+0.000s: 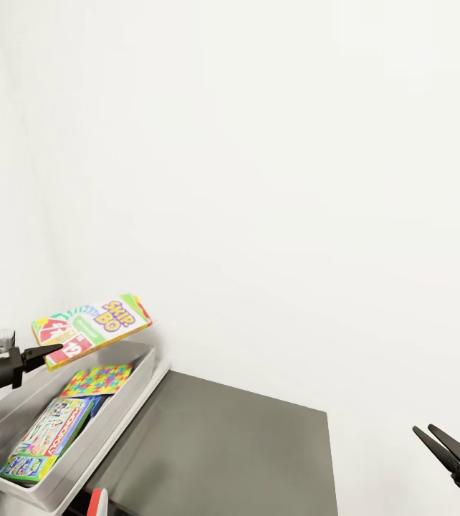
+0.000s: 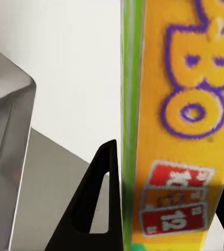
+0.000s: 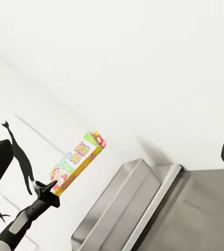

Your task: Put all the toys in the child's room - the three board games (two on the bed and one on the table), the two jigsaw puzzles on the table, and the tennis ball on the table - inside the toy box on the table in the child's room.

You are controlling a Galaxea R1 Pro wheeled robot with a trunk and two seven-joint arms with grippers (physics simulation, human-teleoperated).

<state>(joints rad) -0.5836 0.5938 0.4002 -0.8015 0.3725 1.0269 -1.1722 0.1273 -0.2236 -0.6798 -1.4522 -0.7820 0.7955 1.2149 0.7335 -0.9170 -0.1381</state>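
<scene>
My left gripper (image 1: 52, 352) is shut on a corner of the SKIP-BO board game (image 1: 95, 324) and holds it tilted above the far end of the toy box (image 1: 126, 410). In the left wrist view the game's yellow face (image 2: 185, 104) stands between my fingers (image 2: 99, 204). Inside the toy box lie a MONOPOLY board game (image 1: 49, 436) and a jigsaw puzzle (image 1: 98, 380). My right gripper (image 1: 425, 428) hangs open and empty at the lower right, far from the box. The right wrist view shows the held game (image 3: 78, 159) over the toy box (image 3: 122, 204). The tennis ball and the bed are out of view.
A lower dark grey cabinet (image 1: 230, 444) adjoins the table edge (image 1: 160, 381) to the right of the toy box. White walls close off the corner behind. A black silhouette poster (image 3: 20, 157) hangs on the wall behind my left arm.
</scene>
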